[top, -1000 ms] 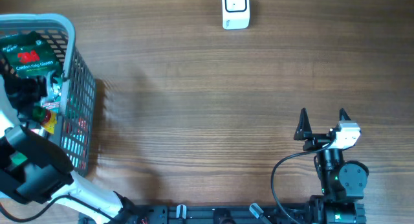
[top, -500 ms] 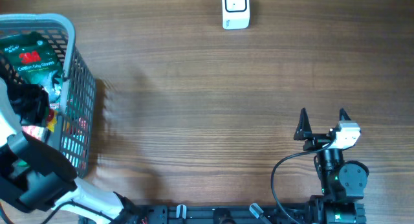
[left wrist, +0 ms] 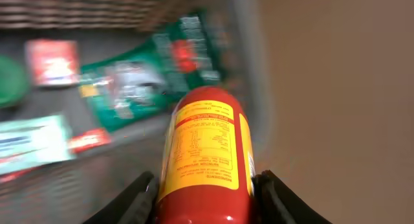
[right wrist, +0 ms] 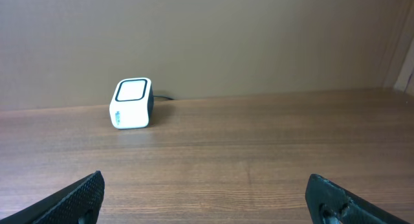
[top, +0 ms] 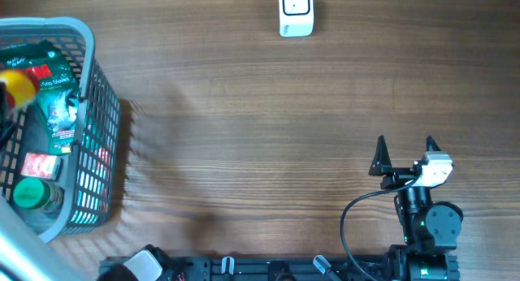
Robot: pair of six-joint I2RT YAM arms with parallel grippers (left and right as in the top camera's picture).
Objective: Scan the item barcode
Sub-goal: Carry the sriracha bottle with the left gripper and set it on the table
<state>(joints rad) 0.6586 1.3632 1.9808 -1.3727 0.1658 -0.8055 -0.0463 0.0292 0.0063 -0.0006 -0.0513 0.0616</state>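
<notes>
One grey mesh basket (top: 104, 127) is seen at the 9 o'clock edge of the wooden surface (top: 268, 127). Three things are counted inside it from overhead: one green packet of gloves (top: 45, 70) at its 12 o'clock end, one small red box (top: 41, 164) toward 6 o'clock, and one green round lid (top: 31, 194) at the 6 o'clock end. In the left wrist view the basket's contents are blurred, and a pale teal packet (left wrist: 32, 143) is also made out there. One red can with a yellow label (left wrist: 207, 146), the item for scanning, is gripped on both sides by the left pincer (left wrist: 207, 199). It is held above the basket, and from overhead it is cut off by the 9 o'clock edge of the picture. One white scanner (top: 295, 11) is placed at 12 o'clock on the surface, well apart from the can and the basket. The right pincer (top: 405, 151) is found at 4 o'clock, with its two fingers (right wrist: 77, 195) spread wide and nothing between them. It is pointed toward the scanner. Two pincers are counted in all.
</notes>
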